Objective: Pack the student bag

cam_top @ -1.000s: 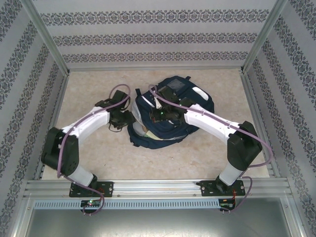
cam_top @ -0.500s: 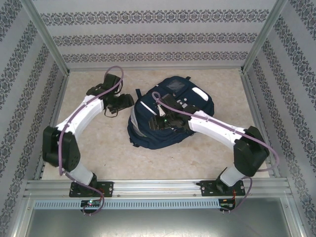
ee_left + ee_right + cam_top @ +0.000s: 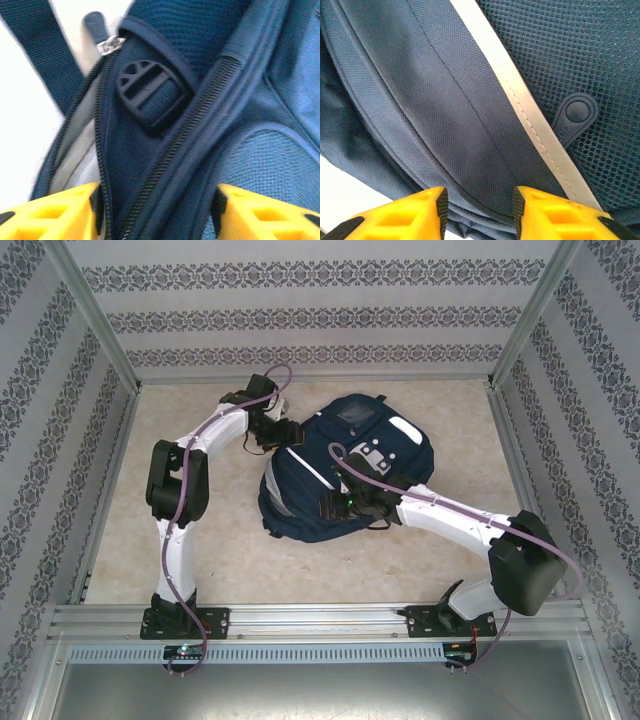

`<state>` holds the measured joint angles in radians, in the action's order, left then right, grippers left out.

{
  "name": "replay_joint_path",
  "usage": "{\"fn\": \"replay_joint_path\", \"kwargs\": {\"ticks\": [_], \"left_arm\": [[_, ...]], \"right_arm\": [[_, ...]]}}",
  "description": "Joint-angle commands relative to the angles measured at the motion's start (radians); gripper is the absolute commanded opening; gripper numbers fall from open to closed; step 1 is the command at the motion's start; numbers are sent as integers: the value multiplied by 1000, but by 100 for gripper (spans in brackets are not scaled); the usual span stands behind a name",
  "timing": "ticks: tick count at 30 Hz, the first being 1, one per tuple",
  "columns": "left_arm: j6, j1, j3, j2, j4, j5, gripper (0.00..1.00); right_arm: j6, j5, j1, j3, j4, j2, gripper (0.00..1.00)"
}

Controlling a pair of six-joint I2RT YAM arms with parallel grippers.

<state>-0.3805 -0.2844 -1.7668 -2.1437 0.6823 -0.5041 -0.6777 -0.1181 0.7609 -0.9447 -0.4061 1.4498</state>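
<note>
— Which one is nearer us?
— The right claw [image 3: 328, 508]. It sits on the near side of the bag [image 3: 295, 520] with its fingers apart, released. Flat navy cloth and a seam run between them, and nothing is bunched.
— And past its tips?
— A pale stripe [image 3: 520, 110] slants away from one finger. Beyond that is dark mesh [image 3: 580, 45], with a round rubber tab [image 3: 575, 114] just beside the stripe.
— Where's the bag itself?
— Lying on the table [image 3: 200, 540] under both claws. The right one is at its near edge and the left one at its far corner.
— The left claw [image 3: 292, 433], then?
— Its fingers straddle the bag's open zip [image 3: 165, 160], and a fold of cloth fills the gap. Whether they pinch it, I cannot tell.
— Anything ahead of it?
— A black buckle [image 3: 147, 95] just beyond the tips, tucked in the fold. Farther on there's a silver zip pull [image 3: 111, 45], and off to one side a dark strap [image 3: 42, 50] lies across the pale table.
</note>
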Motion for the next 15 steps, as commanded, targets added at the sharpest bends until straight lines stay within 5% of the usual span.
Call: {"fn": "replay_joint_path", "kwargs": {"ticks": [1,4,8,15], "left_arm": [[15,-29,83,17,3,-75,42],[-31,-31,220,79,-79,-108,17],[-84,-32,426,205,-170,-91,0],[-207,-108,730,471,-260,-34,0]], "right_arm": [[-18,55,-26,22,-31,32,42],[3,57,-64,12,-34,59,41],[55,69,-116,-23,-45,98,41],[157,73,-254,-162,-78,237,43]]}}
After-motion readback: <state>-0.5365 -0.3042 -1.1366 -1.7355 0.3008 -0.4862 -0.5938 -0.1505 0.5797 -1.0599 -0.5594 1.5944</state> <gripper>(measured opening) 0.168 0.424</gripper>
